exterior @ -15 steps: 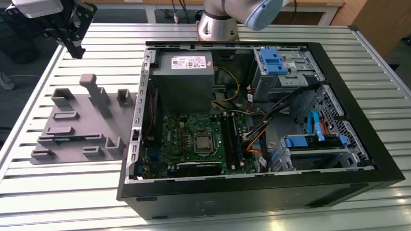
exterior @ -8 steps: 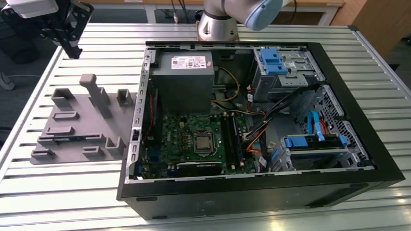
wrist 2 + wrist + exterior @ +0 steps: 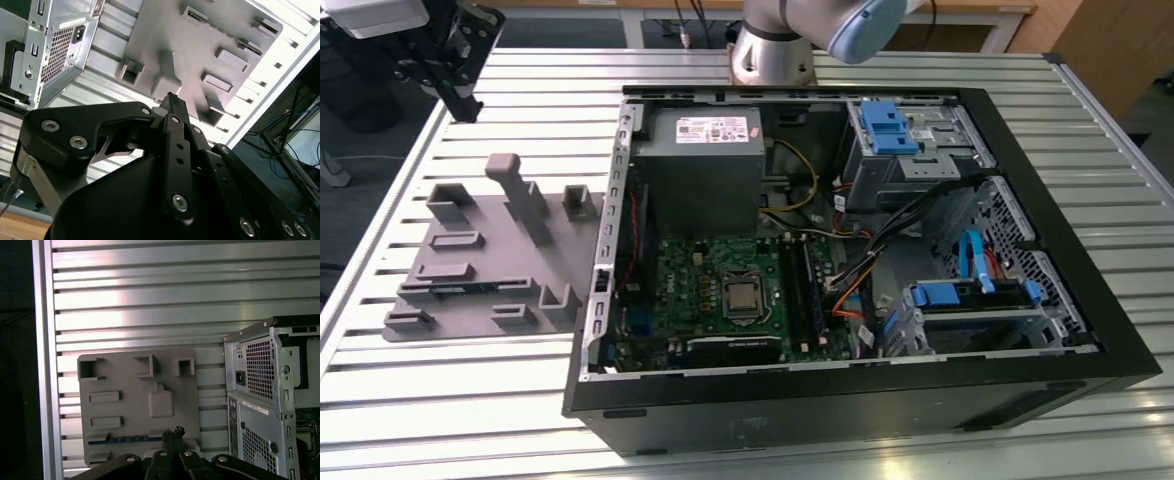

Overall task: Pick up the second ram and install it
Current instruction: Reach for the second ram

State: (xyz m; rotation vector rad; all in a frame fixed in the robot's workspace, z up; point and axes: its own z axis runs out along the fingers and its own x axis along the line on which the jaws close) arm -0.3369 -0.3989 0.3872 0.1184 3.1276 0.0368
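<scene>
Gripper (image 3: 173, 431) — jaws pinched together, empty — over slatted metal table (image 3: 150, 300); second ram (image 3: 125, 439) in grey tray (image 3: 135, 390).

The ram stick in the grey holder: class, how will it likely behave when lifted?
The ram stick shows as a thin blue edge standing in a slot of the grey holder, so it is probably stiff and light. Being so thin, it would likely tip flat once out of the slot.
</scene>
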